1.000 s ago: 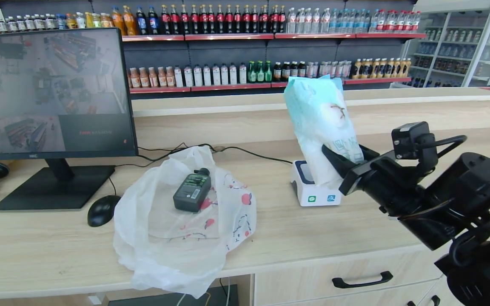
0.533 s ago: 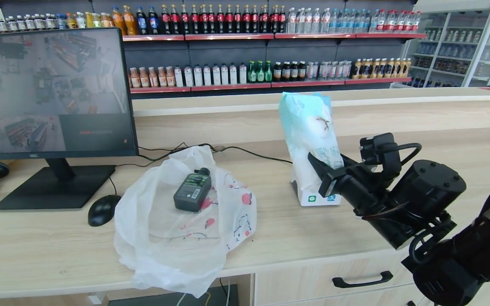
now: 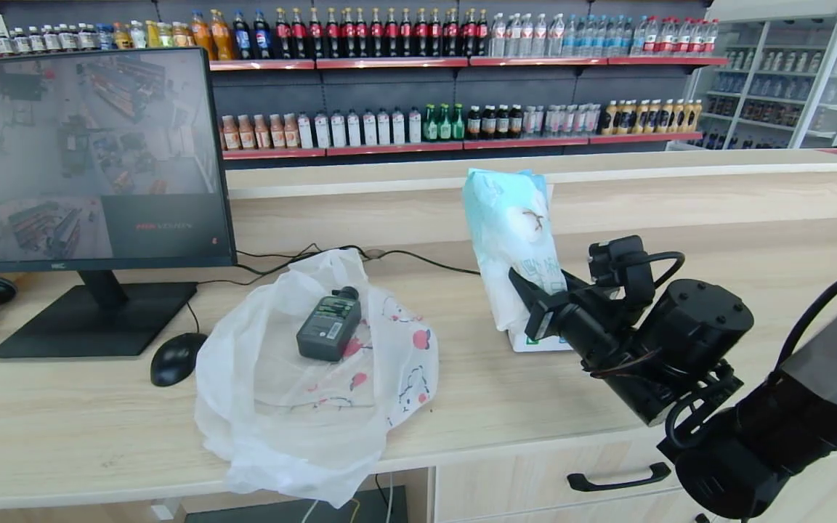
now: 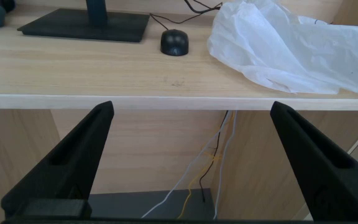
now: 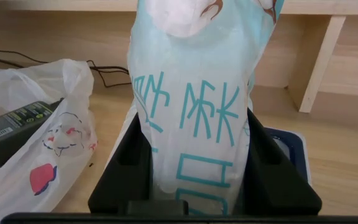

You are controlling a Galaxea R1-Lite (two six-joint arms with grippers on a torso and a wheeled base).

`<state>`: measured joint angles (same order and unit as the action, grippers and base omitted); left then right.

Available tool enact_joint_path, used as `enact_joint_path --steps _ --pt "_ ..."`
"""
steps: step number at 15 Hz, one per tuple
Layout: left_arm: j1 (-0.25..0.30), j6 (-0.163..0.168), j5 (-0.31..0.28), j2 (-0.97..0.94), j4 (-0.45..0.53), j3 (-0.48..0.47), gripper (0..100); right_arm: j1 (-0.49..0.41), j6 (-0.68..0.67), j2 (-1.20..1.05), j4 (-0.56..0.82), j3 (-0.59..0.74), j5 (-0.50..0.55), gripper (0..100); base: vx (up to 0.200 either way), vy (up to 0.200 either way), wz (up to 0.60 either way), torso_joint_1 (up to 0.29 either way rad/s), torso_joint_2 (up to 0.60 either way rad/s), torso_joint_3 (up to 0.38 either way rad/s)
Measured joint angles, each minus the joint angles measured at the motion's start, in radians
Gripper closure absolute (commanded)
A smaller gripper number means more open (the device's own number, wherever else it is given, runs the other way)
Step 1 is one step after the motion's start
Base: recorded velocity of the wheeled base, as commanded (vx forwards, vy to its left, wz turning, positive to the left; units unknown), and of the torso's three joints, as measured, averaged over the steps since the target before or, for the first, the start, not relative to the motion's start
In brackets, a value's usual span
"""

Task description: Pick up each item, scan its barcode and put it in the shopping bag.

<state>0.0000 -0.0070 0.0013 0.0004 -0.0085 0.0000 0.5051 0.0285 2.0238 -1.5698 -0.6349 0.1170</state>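
My right claw (image 3: 527, 305) is pinching the tall pale-blue plastic pack (image 3: 511, 232) low down; I'm aiming to carry it upright, slowly, over the crumpled white plastic shopping bag (image 3: 302, 396).

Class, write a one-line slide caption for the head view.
Right gripper holds a pale blue packet upright at the white scanner, beside the shopping bag and dark bottle.

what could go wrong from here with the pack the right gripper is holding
The soft pack is pinched near its bottom by the right gripper, so its tall top may flop or slip. The shopping bag lies slumped with no clear open mouth; the pack may land outside it.
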Motion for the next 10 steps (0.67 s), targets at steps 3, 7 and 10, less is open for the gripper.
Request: enact_joint_path --steps 3,7,10 --pt "0.0 0.001 0.0 0.0 0.0 0.0 0 -0.028 -0.001 -0.001 0.0 0.004 0.0 100 0.0 0.0 0.0 0.0 0.0 0.0" --pt "0.0 0.0 0.0 0.0 0.0 0.0 0 -0.053 -0.021 0.003 0.0 -0.001 -0.006 100 0.0 0.0 0.0 0.0 0.0 0.0" --pt "0.0 0.001 0.0 0.0 0.001 0.0 0 -0.054 -0.021 0.006 0.0 -0.003 -0.009 100 0.0 0.0 0.0 0.0 0.0 0.0"
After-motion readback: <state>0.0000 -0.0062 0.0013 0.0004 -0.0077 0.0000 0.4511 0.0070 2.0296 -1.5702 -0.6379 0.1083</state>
